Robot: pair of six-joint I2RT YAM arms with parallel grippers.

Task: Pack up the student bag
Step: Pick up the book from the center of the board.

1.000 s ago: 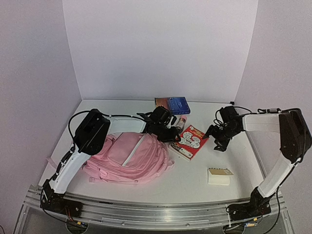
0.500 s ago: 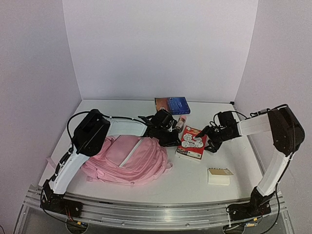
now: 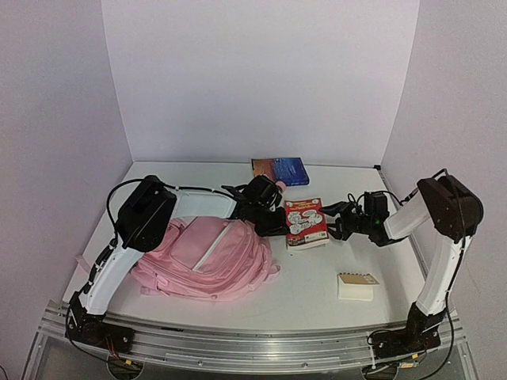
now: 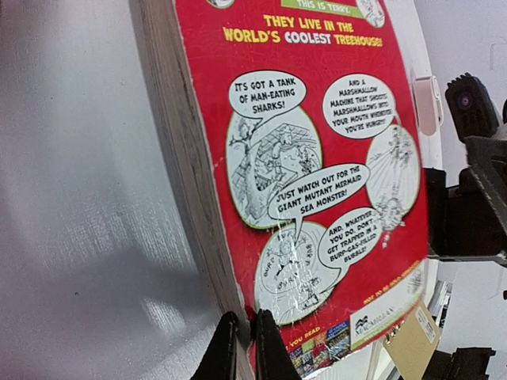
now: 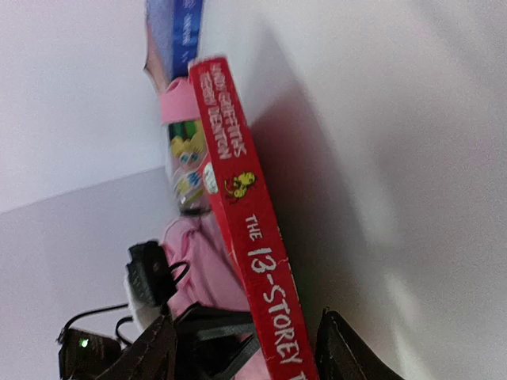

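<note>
On the worktop [image 3: 317, 294], left of the middle, the student bag [image 3: 206, 257] lies flat, pockets up, partly under the left arm [image 3: 146, 218]. Its long axis runs across the worktop from left to right. The right end is angled slightly away, toward the red book [image 3: 306, 223] just beside it. Which end is the mouth I cannot tell. This looks like the book-loading step: the left jaws are all but shut, apparently nipping the book's corner, and the right jaws stand open astride its spine. Next comes a firm hold, then a lift toward the bag's opening.
</note>
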